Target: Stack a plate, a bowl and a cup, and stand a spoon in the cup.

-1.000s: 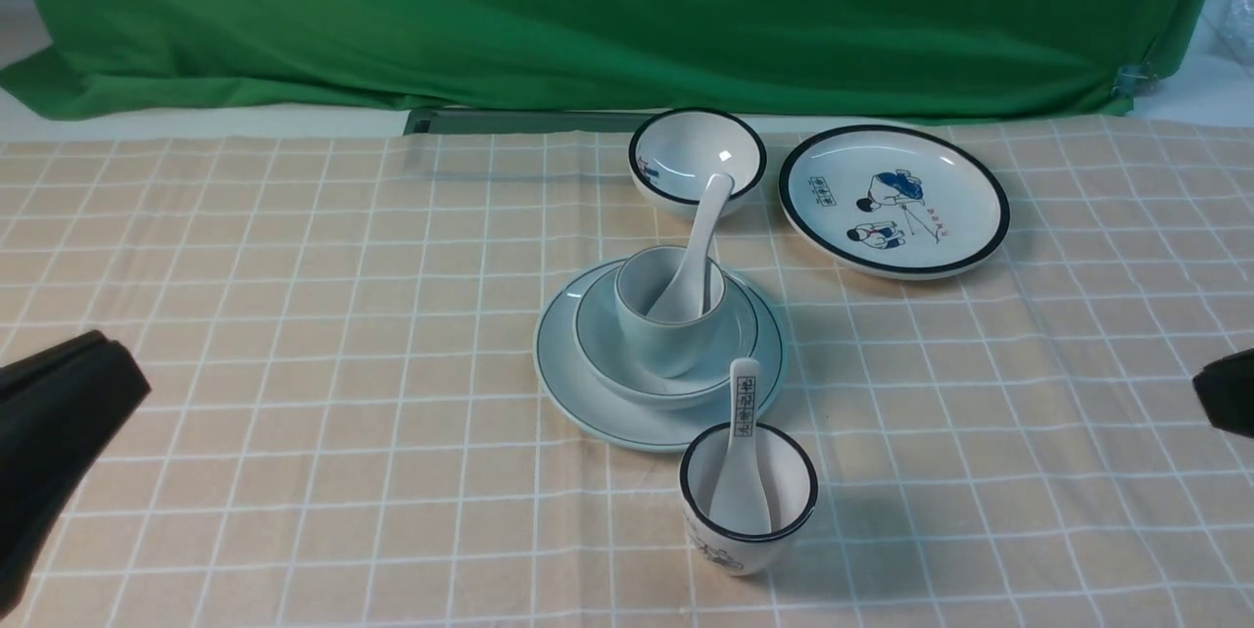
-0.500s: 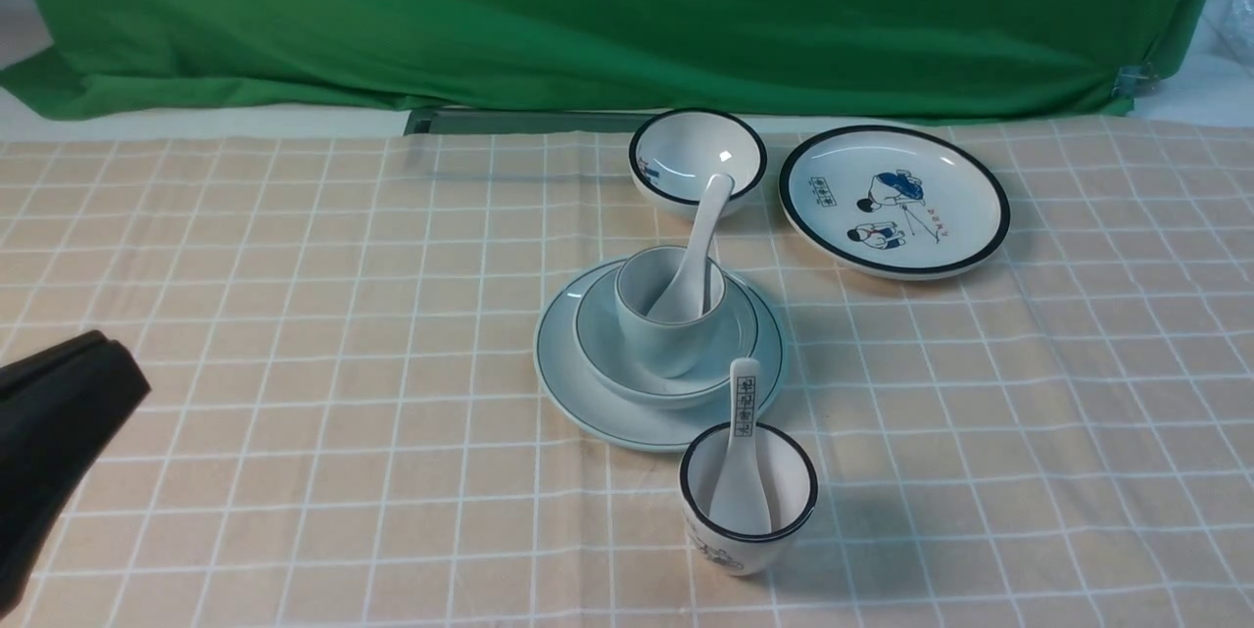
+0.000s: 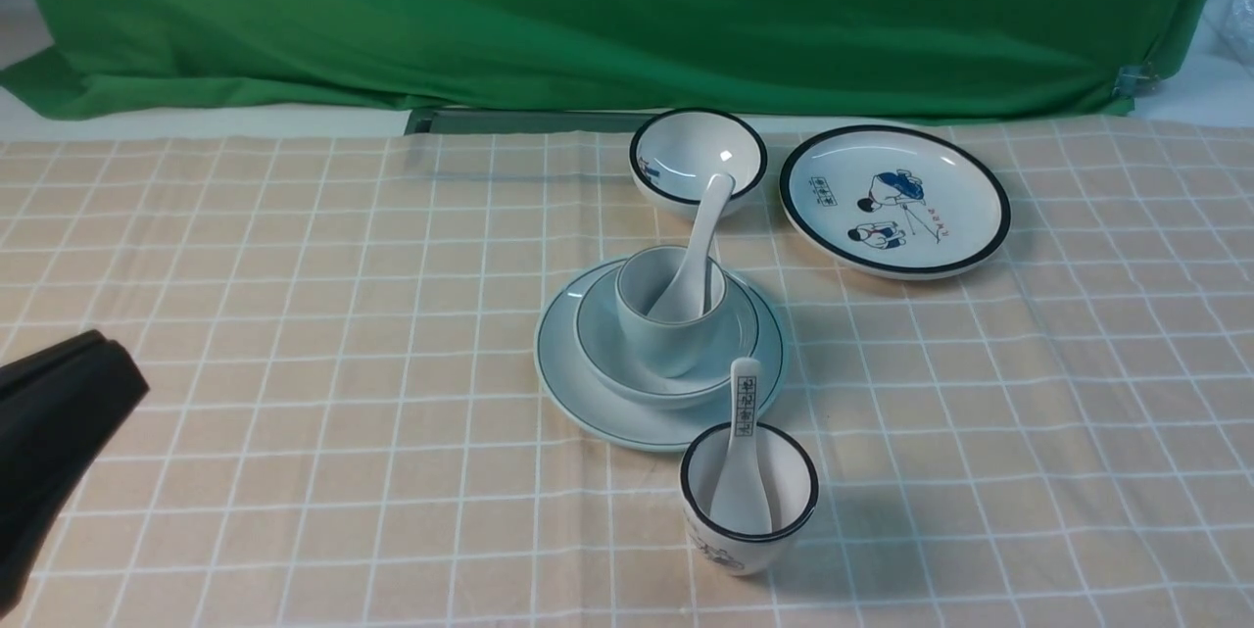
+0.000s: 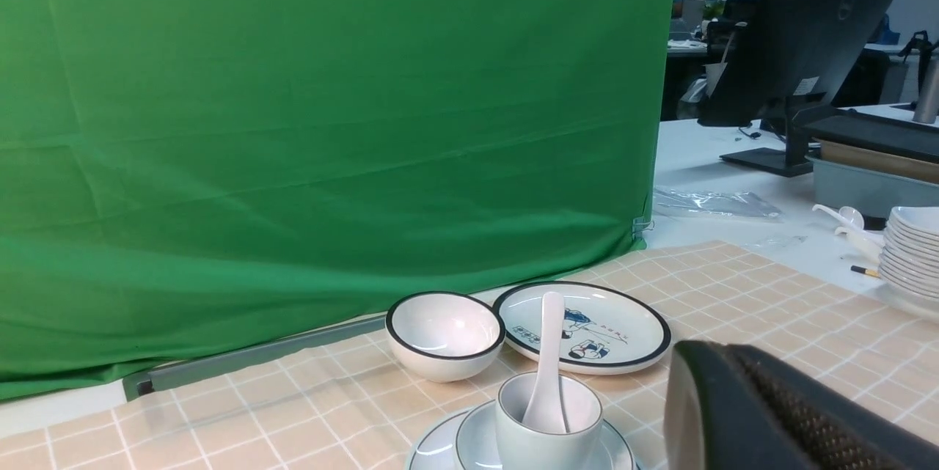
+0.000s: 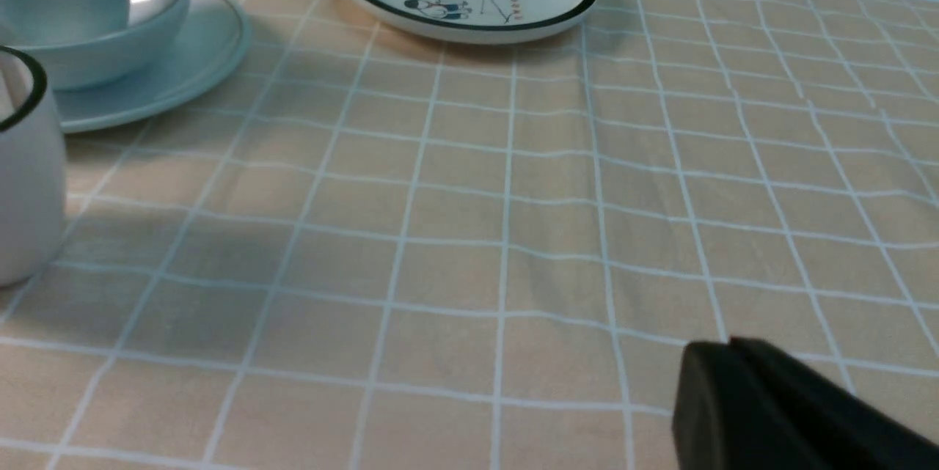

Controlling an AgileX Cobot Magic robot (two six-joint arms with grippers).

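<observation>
the plate (image 3: 588, 403) at table centre carries the bowl (image 3: 607, 354), cup (image 3: 666, 339) and spoon (image 3: 698, 236). left gripper (image 3: 93, 354) at 9 o'clock, pressed together, empty; right gripper (image 5: 722, 375) likewise.

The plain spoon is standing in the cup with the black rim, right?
Not quite. The plain spoon stands in the pale blue cup stacked on the bowl and plate, as the front view shows.

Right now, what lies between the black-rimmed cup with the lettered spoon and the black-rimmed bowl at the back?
In the front view, the finished stack: plate, bowl, cup, with the spoon standing in it.
</observation>
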